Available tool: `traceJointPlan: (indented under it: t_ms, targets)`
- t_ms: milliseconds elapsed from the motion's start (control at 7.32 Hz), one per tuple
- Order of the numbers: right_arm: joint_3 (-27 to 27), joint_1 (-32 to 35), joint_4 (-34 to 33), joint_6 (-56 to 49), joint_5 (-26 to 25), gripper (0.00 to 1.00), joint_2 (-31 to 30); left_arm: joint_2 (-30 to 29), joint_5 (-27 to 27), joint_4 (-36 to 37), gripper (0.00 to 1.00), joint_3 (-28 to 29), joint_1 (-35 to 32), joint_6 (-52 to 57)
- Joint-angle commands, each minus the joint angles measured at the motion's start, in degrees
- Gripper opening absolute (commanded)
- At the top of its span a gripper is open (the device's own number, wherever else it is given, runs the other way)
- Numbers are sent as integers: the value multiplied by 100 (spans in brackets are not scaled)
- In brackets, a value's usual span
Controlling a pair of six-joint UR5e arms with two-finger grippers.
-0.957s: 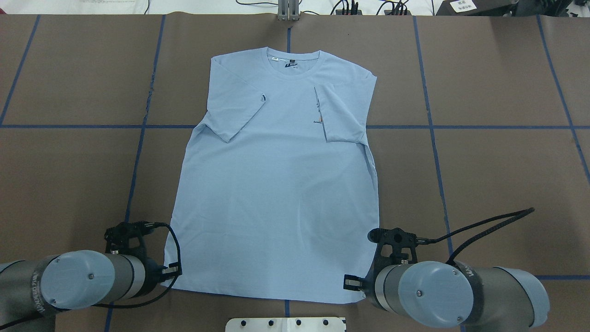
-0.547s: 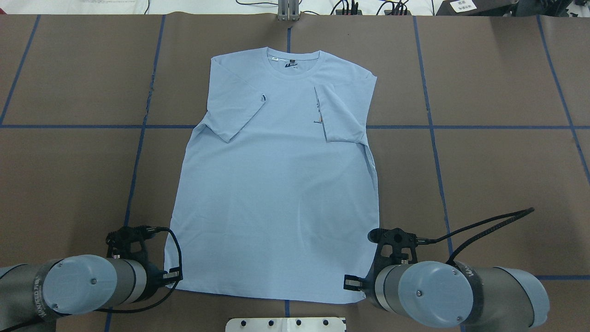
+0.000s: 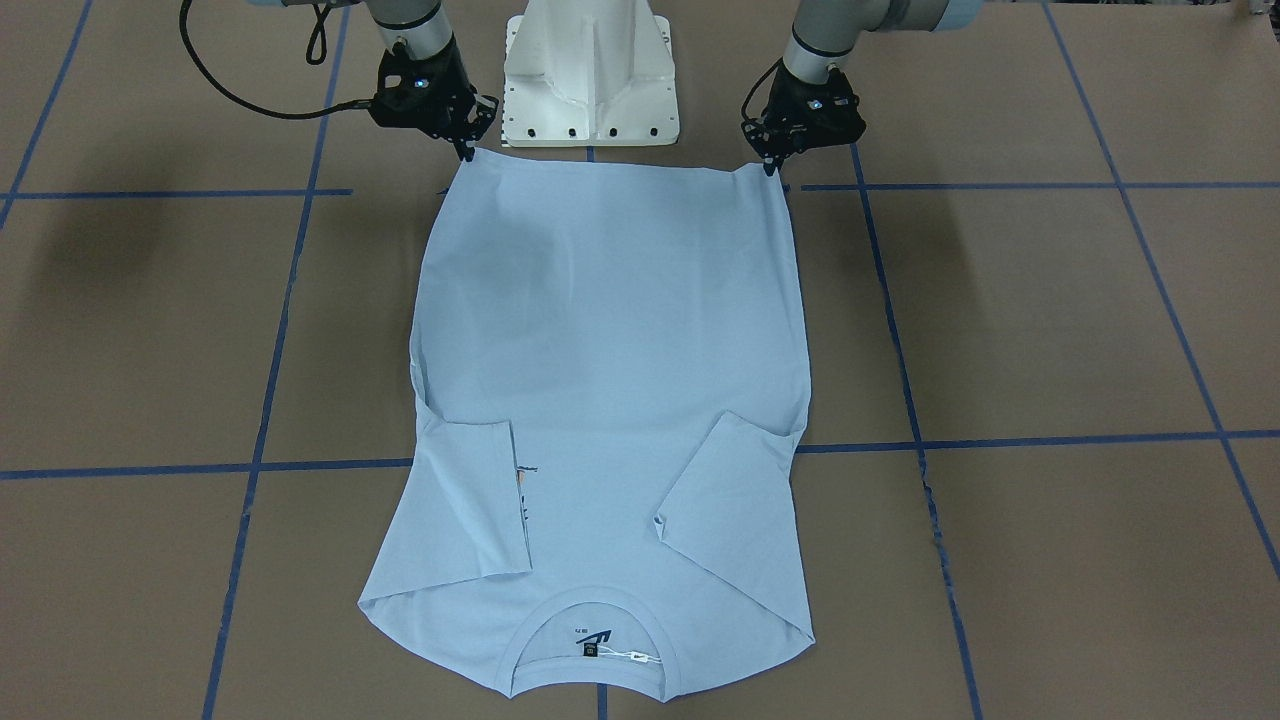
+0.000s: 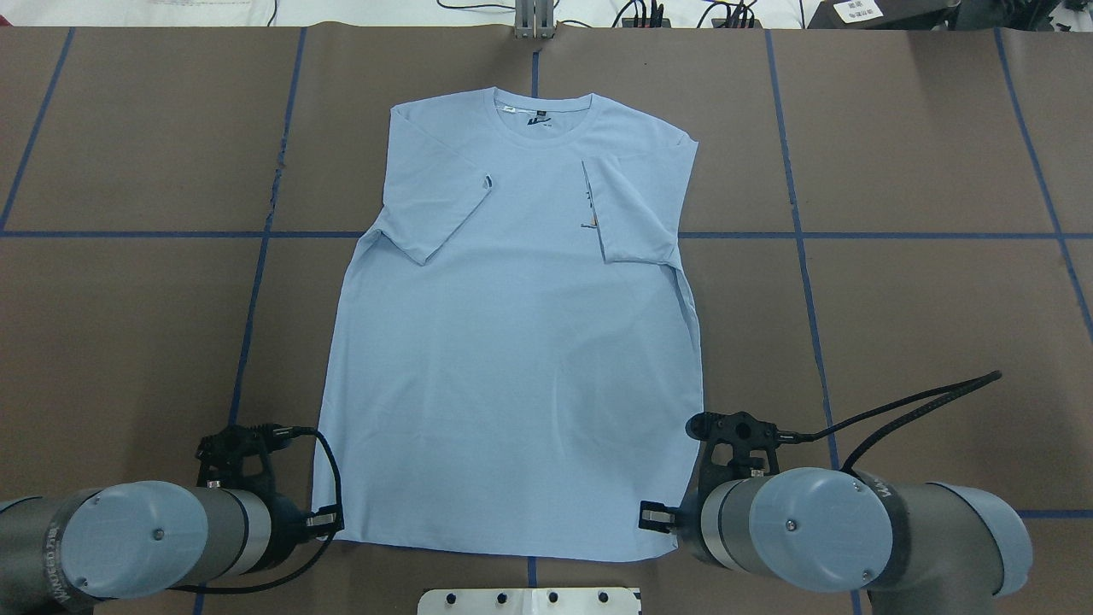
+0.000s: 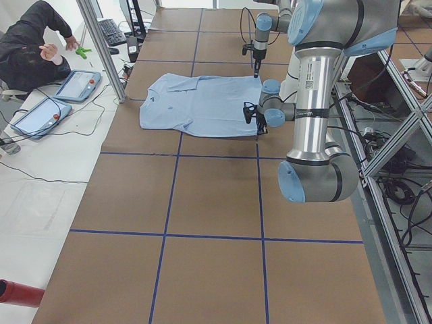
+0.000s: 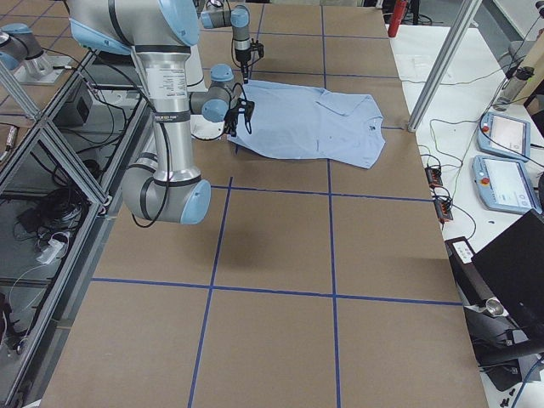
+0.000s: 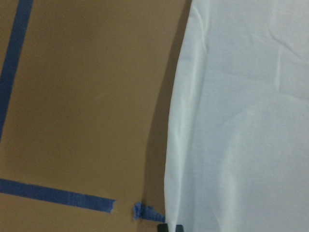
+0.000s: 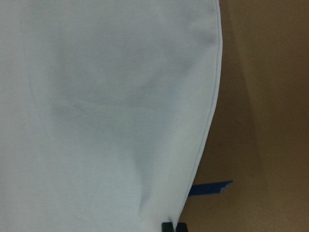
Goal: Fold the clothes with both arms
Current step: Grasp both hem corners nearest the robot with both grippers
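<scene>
1 light blue T-shirt (image 4: 512,359) lies flat, front up, at the middle of the brown table (image 4: 897,299), its collar (image 4: 546,120) at the far edge from the robot and its hem nearest the white pedestal base (image 3: 590,70). Both of its 2 sleeves (image 4: 435,205) are folded inward onto the chest, the one on the robot's right covering most of the print. 2 arms work the hem, 1 at each corner. The left gripper (image 3: 770,168) has its 2 fingers drawn together on the hem corner on its side, and the right gripper (image 3: 467,153) pinches the opposite corner the same way. Each wrist view shows dark fingertips meeting at the cloth's edge. Blue tape lines (image 4: 256,282) cross the table in a grid.
</scene>
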Motion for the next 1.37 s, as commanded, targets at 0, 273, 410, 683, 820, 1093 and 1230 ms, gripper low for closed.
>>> traceJointPlan:
  t_ms: [0,273,410,683,820,1093,1230]
  targets:
    - [313,155,-9,-24,293,0,-61,-6,1,498,0,-674,334,-1]
    - [873,173,-9,-77,661,0,-542,-15,-7,746,0,-967,608,34]
    - [1181,242,-26,-77,907,0,-823,11,-51,860,0,-1116,609,226]
    - [1569,471,-26,-270,1400,0,-1290,11,-69,1378,0,-1485,653,649]
    - [1623,463,-26,-270,1497,0,-1344,3,-95,1545,0,-1669,879,693]
    - [1676,480,-26,-279,2111,0,-1388,-6,-157,1590,0,-2056,1398,659]
    - [1668,489,-26,-288,2192,0,-1380,-32,-148,1591,0,-2084,1426,623]
